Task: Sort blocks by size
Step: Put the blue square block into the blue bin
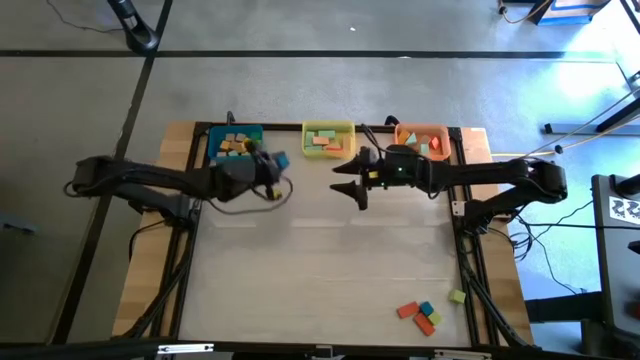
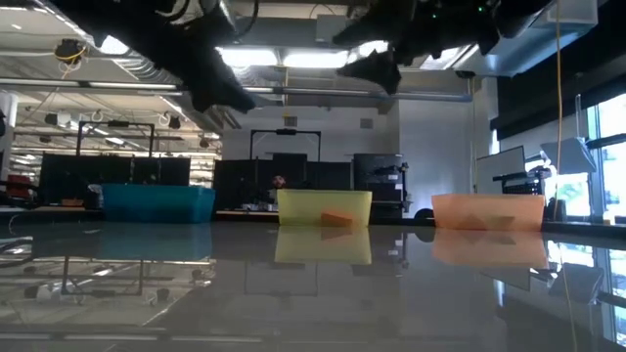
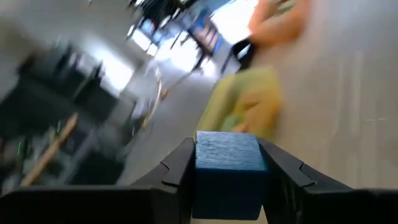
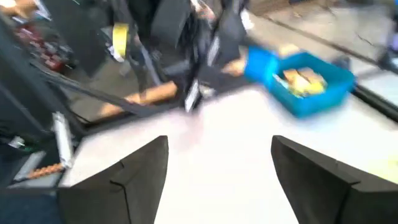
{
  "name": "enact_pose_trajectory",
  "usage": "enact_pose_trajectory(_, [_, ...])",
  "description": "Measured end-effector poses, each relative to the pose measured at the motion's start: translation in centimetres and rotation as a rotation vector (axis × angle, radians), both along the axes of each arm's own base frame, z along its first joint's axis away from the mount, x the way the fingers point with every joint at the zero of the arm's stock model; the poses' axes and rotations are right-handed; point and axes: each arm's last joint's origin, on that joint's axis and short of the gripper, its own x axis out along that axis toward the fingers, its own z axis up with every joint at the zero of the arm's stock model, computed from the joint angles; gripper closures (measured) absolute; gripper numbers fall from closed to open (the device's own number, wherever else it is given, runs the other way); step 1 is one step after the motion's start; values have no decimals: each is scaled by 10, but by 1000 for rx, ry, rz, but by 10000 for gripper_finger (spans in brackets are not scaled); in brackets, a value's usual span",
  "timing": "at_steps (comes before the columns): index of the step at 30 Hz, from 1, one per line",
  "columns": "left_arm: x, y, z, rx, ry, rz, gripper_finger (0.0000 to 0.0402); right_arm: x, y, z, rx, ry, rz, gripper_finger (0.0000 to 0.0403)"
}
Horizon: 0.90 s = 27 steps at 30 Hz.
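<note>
From above, left gripper [image 1: 272, 165] just beside blue bin [image 1: 236, 143], a speck of blue at its tip; only from left wrist plainly seen as blue block [image 3: 229, 174], clamped between both jaws. Right gripper [image 1: 350, 180] near yellow bin [image 1: 328, 139], jaws parted, empty. Loose blocks [image 1: 423, 314] at bench [image 1: 320, 270] corner

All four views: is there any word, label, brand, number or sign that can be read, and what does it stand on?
Readable text: none.
Black-and-white patterned marker at the high view's right edge: a pattern only, no letters or digits.
Blue bin, yellow bin, orange bin: no visible label.
Blue block in the left gripper: plain faces.
Room equipment in the low view: too small to read.
</note>
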Motion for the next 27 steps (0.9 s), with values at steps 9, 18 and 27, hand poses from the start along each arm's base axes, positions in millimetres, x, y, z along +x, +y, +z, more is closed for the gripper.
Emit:
enact_pose_trajectory(9, [-43, 77, -10, -196, -33, 426, 284, -1, -2, -11, -4, 100, -83, 121])
enact_pose_trajectory(18, [-70, 129, -40, -513, -103, 547, 283, 0, -4, -13, -43, 104, -134, 120])
enact_pose_trajectory(27, [-74, 145, -64, -600, -59, 626, 219, 6, -5, -23, -39, 143, -133, 120])
